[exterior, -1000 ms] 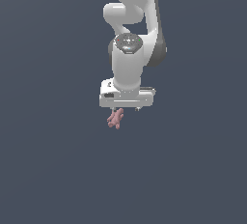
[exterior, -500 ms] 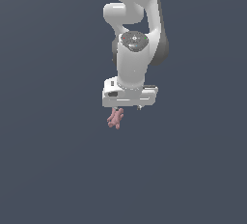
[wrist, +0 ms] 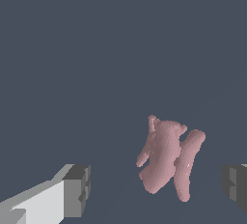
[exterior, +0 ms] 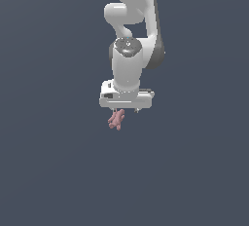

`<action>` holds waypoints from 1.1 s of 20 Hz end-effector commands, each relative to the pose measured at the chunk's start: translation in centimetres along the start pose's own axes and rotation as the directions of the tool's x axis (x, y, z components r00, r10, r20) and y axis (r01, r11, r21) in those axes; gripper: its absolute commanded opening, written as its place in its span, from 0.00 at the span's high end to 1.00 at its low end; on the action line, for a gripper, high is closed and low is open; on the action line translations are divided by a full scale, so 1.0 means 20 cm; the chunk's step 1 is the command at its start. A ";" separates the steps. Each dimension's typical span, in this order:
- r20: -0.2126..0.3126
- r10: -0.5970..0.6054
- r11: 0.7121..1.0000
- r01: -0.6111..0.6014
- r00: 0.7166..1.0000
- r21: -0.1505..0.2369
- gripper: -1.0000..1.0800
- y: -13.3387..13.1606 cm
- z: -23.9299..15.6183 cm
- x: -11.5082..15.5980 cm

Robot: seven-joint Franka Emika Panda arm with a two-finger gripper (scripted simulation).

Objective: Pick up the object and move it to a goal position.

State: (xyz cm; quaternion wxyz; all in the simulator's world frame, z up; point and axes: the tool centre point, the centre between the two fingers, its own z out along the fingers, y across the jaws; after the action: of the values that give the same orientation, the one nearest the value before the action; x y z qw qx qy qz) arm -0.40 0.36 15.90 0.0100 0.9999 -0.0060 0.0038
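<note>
- From my remote station I see the white arm (exterior: 130, 49) coming down from the 12 o'clock edge of the exterior view, with its wrist pointing straight down.
- The gripper (exterior: 125, 109) sits at the end of the arm, near the middle of the exterior view.
- In the wrist view I see two dark grey fingertip pads (wrist: 77, 190), one at about 8 o'clock and the other at about 4 o'clock, with a broad gap between them.
- So the jaws stand wide apart, and neither pad touches anything in that view.
- The object (exterior: 116, 119) is a small dusty-pink knobbly thing with short branches, and it is narrower than the gripper body.
- In the exterior view it appears directly below the gripper, at about 7 o'clock from the centre of the hand.
- In the wrist view the object (wrist: 168, 159) lies between the two pads, nearer to the 4 o'clock pad, with bare background on both sides of it.
- I cannot say for sure whether the object rests on a surface or is in the air, because the dark blue-grey ground (exterior: 48, 171) is uniform and shows no shadow.
</note>
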 end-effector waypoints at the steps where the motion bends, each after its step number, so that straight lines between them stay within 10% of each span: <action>1: 0.003 0.057 0.998 -0.057 0.998 0.005 0.04 0.05 0.05 -0.02; 22: 0.013 0.265 0.964 -0.265 0.964 0.017 0.04 0.21 0.31 -0.13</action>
State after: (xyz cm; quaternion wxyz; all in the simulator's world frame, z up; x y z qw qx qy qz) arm -2.94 -3.92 10.34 0.0002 0.9903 -0.1392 0.0003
